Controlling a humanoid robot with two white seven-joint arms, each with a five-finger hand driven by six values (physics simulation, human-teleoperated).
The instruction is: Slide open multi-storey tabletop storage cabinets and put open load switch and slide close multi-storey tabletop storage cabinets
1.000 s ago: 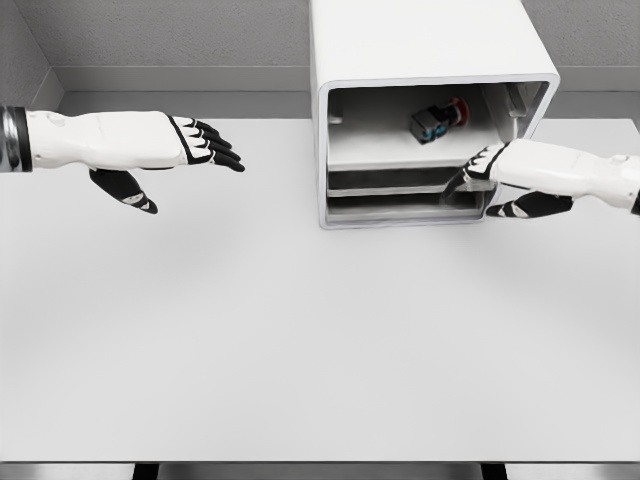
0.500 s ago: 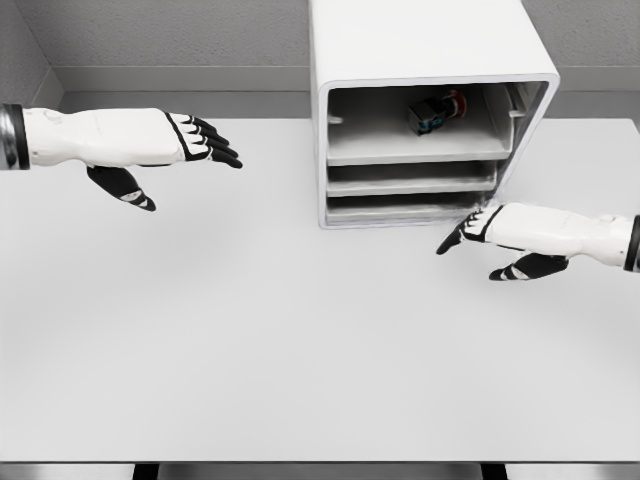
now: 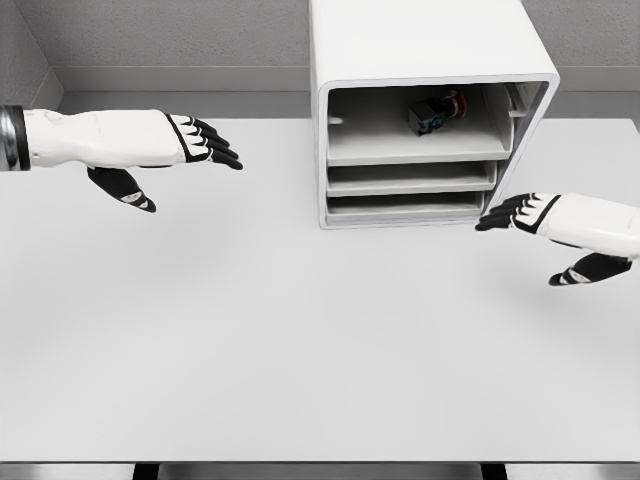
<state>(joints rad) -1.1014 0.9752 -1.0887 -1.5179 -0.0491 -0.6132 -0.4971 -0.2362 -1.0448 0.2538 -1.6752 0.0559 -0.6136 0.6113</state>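
Right hand [image 3: 560, 222] below shelved load switch [image 3: 436, 112]

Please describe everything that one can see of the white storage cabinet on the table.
The storage cabinet is a white box with rounded corners and a smooth, plastic-looking shell. It stands upright at the far edge of the table, right of the middle, its open front facing the camera. Inside are three stacked levels: a tall top compartment above two shallow trays that sit pushed in. The load switch, a small dark part with blue and red details, lies at the back of the top level. Neither hand touches the cabinet; the right hand hovers beside its lower right corner.
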